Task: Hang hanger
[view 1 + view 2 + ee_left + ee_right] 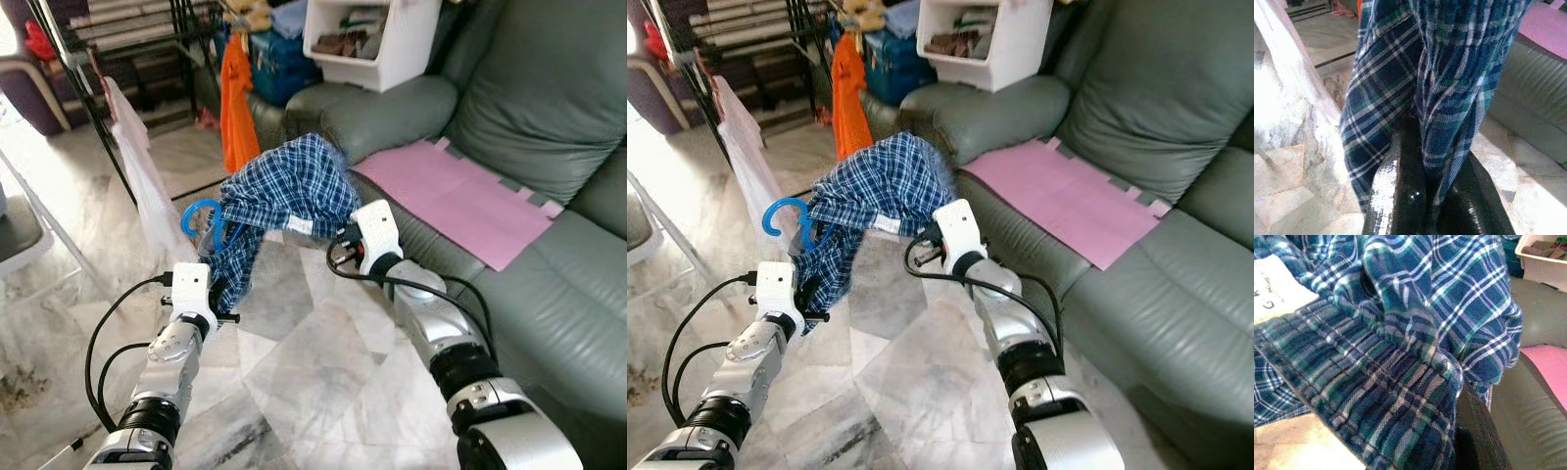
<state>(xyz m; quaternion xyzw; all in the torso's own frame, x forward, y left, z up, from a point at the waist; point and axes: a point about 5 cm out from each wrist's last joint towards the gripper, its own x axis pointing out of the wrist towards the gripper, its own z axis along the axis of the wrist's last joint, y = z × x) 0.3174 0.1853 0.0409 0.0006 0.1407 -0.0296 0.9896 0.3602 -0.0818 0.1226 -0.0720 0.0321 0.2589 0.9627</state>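
A blue plaid garment (289, 186) hangs in the air between my two arms, draped over a blue plastic hanger (196, 217) whose hook sticks out on the left. My left gripper (227, 292) is shut on the garment's hanging lower part; in the left wrist view the cloth (1449, 88) is pinched between the black fingers (1396, 196). My right gripper (338, 235) holds the garment's upper edge near a white label (1276, 286). In the right wrist view the cloth covers most of one finger (1476, 431).
A grey-green sofa (549, 98) with a pink mat (470, 196) is on the right. A dark drying rack (127, 39) stands at the back left, with a white cloth (137, 166) and an orange garment (237, 108) hanging nearby. Below is marble floor (313, 362).
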